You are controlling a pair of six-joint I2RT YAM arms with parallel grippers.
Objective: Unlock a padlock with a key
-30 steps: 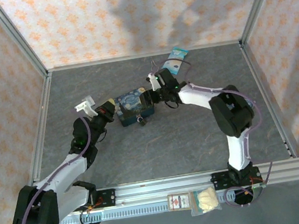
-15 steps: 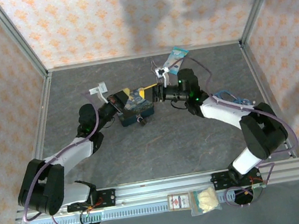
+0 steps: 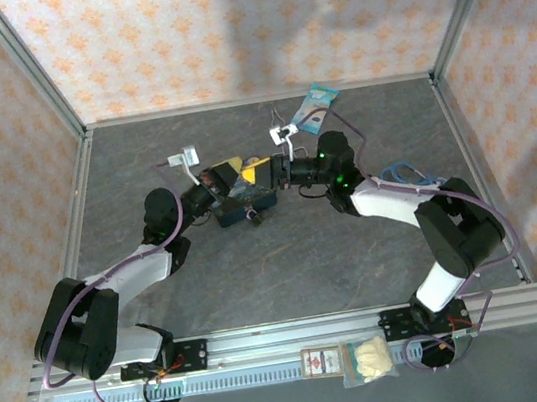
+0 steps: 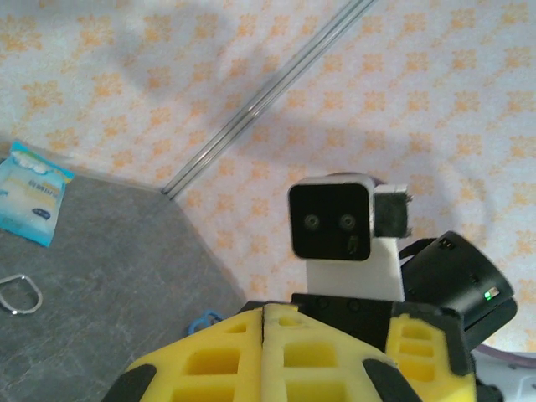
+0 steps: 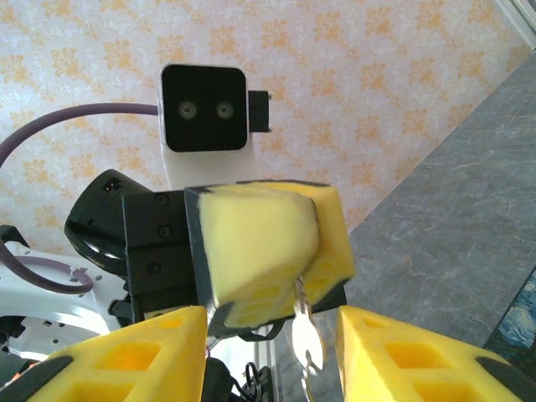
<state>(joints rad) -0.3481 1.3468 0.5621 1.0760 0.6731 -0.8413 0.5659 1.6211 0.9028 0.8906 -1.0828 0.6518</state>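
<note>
My left gripper [image 3: 230, 170] is raised over the blue painted tin [image 3: 245, 202] and is shut. The right wrist view shows its yellow pads [image 5: 255, 247] pinching the blade of the small silvery key [image 5: 306, 337], whose bow hangs free below them. My right gripper [image 3: 262, 170] faces it, open, with one yellow finger [image 5: 419, 356] on either side of the key's bow and not touching it. In the left wrist view my left gripper [image 4: 265, 311] has its pads pressed together. The tiny dark padlock [image 3: 254, 217] hangs from the front of the tin.
A blue packet [image 3: 315, 110] and a thin wire loop [image 3: 279, 118] lie at the back of the table, near the wall. A blue cord [image 3: 401, 170] sits beside the right arm. Two packets [image 3: 358, 359] rest on the front rail.
Both grippers have risen from beside the tin and met above it. The right gripper has come in to the left gripper's tip and its jaws have narrowed around the key.
</note>
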